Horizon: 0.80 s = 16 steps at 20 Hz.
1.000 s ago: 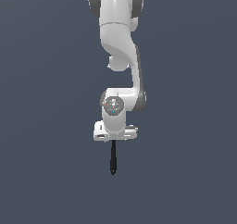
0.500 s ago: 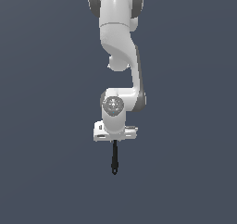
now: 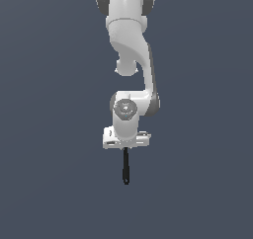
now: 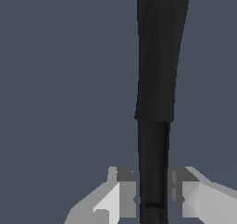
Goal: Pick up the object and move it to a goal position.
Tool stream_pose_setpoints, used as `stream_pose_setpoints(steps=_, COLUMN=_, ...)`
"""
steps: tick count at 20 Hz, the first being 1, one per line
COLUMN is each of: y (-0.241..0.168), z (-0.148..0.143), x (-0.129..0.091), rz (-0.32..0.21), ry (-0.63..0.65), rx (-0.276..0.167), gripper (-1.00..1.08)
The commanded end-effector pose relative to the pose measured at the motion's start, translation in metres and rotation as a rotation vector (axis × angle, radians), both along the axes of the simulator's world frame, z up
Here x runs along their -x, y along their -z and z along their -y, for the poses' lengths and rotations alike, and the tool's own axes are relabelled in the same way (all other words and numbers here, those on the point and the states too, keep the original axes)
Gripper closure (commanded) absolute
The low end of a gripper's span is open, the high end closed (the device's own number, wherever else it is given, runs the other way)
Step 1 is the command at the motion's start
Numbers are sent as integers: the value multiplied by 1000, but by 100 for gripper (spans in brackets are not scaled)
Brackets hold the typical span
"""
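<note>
Your gripper (image 4: 152,195) pinches the utensil (image 3: 126,166) between its jaws. It hangs toward 6 o'clock, ready for carrying.

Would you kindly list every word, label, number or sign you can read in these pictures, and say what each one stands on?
There is no readable text in either view.
The white arm, the gripper and the black utensil all show plain, unmarked surfaces.
The round grey disc on the wrist joint carries no legible mark.
</note>
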<state>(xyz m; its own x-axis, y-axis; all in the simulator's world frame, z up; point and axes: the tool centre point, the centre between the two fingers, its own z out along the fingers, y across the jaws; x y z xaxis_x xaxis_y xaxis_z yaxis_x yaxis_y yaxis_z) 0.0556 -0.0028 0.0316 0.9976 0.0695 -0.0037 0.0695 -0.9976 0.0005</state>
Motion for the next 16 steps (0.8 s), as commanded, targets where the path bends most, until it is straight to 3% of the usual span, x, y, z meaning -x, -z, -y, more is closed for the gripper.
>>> stream_pose_setpoints(steps=1, y=-13, z=-11, x=0, rz=3, ry=-1, rx=0, gripper=108)
stream_pose_setpoints(steps=16, y=-146, z=-126, x=13, rz=4, ry=-2, rx=1, gripper=108)
